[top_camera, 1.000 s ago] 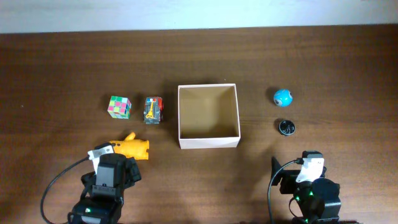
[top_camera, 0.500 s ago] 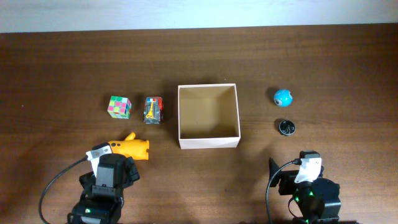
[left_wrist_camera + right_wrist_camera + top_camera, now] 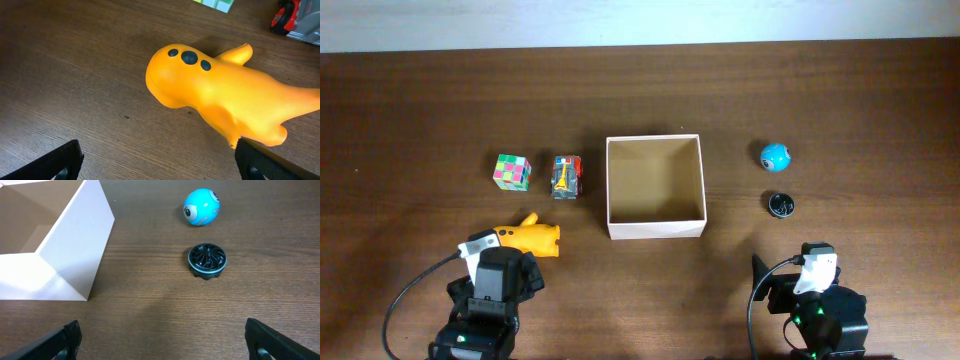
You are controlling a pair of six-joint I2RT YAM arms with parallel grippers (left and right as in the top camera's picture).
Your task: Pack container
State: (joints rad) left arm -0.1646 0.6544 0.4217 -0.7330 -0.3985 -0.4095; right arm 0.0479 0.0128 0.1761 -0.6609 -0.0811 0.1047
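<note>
The container [image 3: 656,228] is a square white-walled cardboard box with a tan inside, standing empty at the table's middle; its corner shows in the right wrist view [image 3: 75,255]. An orange ghost-like toy [image 3: 532,237] lies left of it, close ahead of my left gripper [image 3: 160,162], which is open and empty. A colourful cube [image 3: 512,171] and a small toy vehicle [image 3: 566,176] lie farther back on the left. A blue ball [image 3: 774,156] and a black round disc [image 3: 780,205] lie right of the box. My right gripper [image 3: 162,342] is open and empty, short of the disc [image 3: 207,261].
The table is dark brown wood [image 3: 840,100] with a pale wall edge along the back. Both arm bases sit at the front edge, with black cables looping beside them.
My left arm has hardly moved since a second ago. The toys and box have not moved.
</note>
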